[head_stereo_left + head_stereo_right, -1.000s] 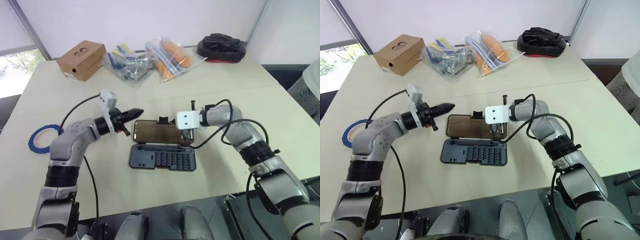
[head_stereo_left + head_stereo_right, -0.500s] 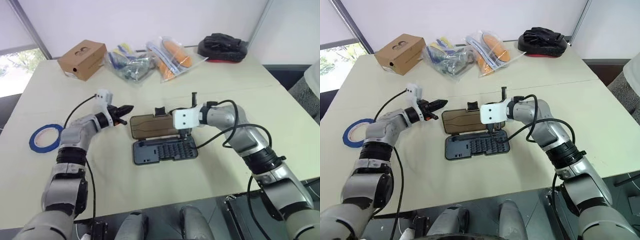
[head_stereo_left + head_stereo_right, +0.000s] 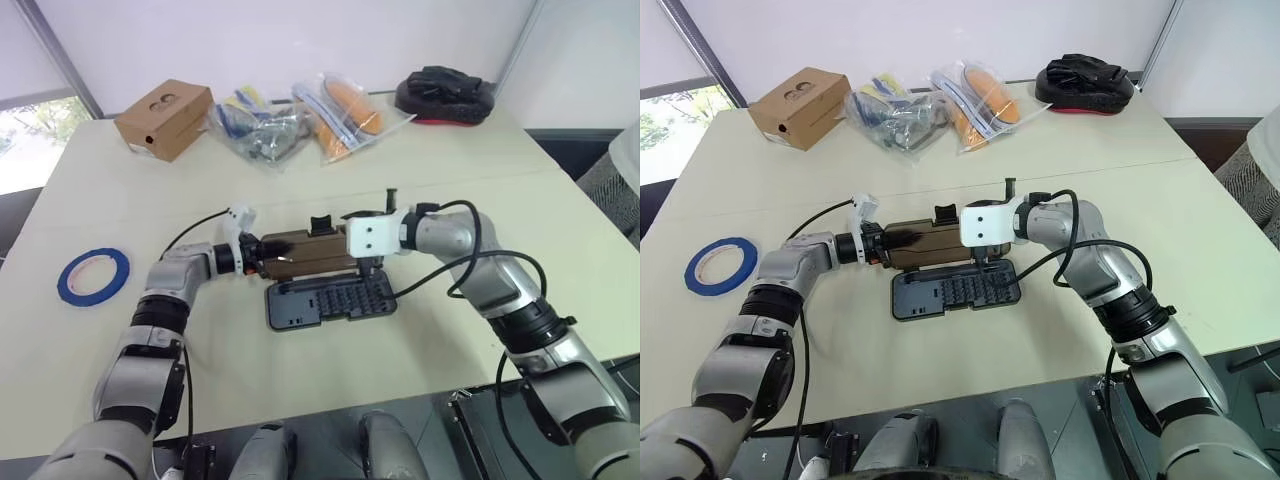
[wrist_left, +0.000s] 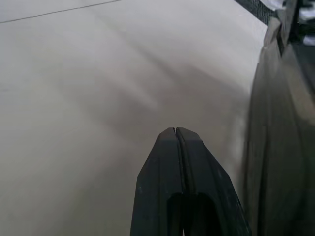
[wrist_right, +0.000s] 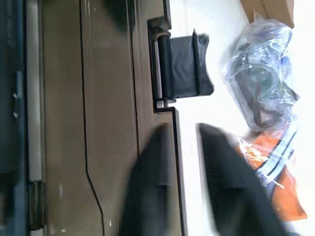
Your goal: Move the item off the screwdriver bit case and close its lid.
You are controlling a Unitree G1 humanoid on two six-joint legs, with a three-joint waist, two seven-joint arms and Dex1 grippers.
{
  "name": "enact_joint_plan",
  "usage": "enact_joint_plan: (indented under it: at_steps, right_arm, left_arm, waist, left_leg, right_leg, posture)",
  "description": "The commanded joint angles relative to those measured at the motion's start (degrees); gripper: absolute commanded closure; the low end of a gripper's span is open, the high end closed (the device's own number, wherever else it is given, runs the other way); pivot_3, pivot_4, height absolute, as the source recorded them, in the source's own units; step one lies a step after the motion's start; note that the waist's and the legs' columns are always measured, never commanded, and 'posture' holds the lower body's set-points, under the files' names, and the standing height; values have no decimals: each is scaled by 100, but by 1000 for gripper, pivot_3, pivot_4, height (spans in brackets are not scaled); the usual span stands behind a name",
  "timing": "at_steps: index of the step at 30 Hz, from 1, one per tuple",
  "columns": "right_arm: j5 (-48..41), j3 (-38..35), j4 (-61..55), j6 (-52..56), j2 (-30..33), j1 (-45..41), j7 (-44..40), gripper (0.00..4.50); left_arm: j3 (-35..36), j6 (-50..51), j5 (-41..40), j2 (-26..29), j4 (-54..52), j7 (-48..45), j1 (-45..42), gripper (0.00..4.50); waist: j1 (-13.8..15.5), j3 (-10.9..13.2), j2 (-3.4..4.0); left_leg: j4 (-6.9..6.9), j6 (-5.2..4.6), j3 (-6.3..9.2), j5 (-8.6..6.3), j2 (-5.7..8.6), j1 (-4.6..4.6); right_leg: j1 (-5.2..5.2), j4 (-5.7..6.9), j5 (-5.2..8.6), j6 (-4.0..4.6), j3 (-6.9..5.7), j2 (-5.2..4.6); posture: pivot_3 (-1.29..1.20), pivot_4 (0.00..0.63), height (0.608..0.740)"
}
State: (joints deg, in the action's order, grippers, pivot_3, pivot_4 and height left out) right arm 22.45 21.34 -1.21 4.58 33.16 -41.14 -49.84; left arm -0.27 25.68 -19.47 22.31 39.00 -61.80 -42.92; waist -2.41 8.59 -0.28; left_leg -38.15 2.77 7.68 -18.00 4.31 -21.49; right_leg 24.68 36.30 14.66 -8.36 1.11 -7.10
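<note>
Landmark: flat dark grey-blue screwdriver bit case (image 3: 330, 302), open, mid pale worktop (image 3: 300, 390).

- Lid: smoky brown translucent plastic lid (image 3: 310, 252) with small black latch (image 3: 320, 224) on its far edge, hinged on the case's far side, raised off the worktop at an angle, not shut.
- Blue tape roll with pale core (image 3: 94, 276): off the case, flat on the worktop, well apart to the case's left.
- Left gripper (image 3: 268, 246): black fingers clenched together, nothing between them (left wrist view: tips pressed shut (image 4: 179, 142)). Tip sits at the lid's left end, just beside it; contact can't be confirmed.
- Right gripper (image 5: 184, 135): fingers parted, straddling the lid's far edge just beside the latch, one finger over the brown panel, the other past the edge. Not clamped. White wrist block over the lid's right part.
- Beyond the case, at the worktop's far side: brown cardboard box (image 3: 163, 119), clear plastic bags with blue and orange contents (image 3: 300, 122), black padded object (image 3: 445, 94).
</note>
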Motion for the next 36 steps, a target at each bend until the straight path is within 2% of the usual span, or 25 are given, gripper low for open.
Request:
enact_joint_plan:
  at_steps: [1, 4, 8, 11, 16, 24, 32, 36]
  right_arm:
    - [-98, -197, -298, 144, 80, -11, -91, 1813]
    - [-197, -230, -455, 419, 115, 0, -281, 360]
    - [-821, -616, -1241, 1574, 409, -2, -1045, 360]
    - [-1426, -1200, -1939, 2600, 718, -23, -1398, 360]
    - [-1753, -1835, -2414, 3402, 1204, 96, -1286, 360]
    - [-1952, -2015, -2702, 3781, 1498, 497, -856, 360]
    - [-2136, -1976, -2761, 3853, 1600, 539, -572, 360]
    - [-2258, -2006, -2800, 3937, 1697, 612, -520, 360]
  left_arm:
    - [135, 27, -105, 8, -247, -65, -116, 4500]
    - [156, 58, -126, -7, -270, -74, -143, 4500]
    - [147, 164, -178, -28, -438, -142, -143, 4500]
    - [89, 310, -234, -20, -653, -302, -98, 4500]
    - [-44, 638, -327, 118, -1083, -707, -11, 4500]
    - [-370, 1200, -407, 577, -1712, -1454, 91, 4500]
    - [-738, 1469, -507, 1148, -2406, -2153, 393, 4500]
    - [-971, 1485, -497, 1228, -2711, -2277, 593, 4500]
  waist:
    - [1, 0, 0]
    - [1, 0, 0]
    - [15, 1, -1]
    - [28, 2, -2]
    - [50, 2, -3]
    - [52, 2, -3]
    - [52, 2, -3]
    - [97, 3, -3]
  left_leg:
    - [0, 0, 0, 0, 0, 0]
    - [0, 0, 1, 0, 0, 0]
    - [-1, 0, 2, 0, 0, -2]
    - [-2, -1, 4, 0, 0, -5]
    - [-3, -2, 4, -1, 0, -5]
    - [-1, -3, -2, -2, -2, -2]
    - [-1, -3, -2, -2, -3, -3]
    - [-2, -4, -2, -2, -3, -3]
  right_leg:
    - [0, 0, 0, 0, 0, 0]
    - [0, 0, 0, 0, -1, 0]
    - [0, 0, 0, 0, -1, 0]
    - [-1, -3, 0, 0, -1, 0]
    - [-3, -2, 0, 0, -2, 0]
    - [-2, -1, 0, 0, 0, -1]
    - [-2, -2, 0, 0, 1, -1]
    - [-3, -2, 0, 0, 1, -1]
  posture:
    - [0, 150, 740]
    - [0, 150, 740]
    - [0, 150, 740]
    - [0, 150, 740]
    - [0, 150, 740]
    - [0, 150, 740]
    - [0, 150, 740]
    - [0, 150, 740]
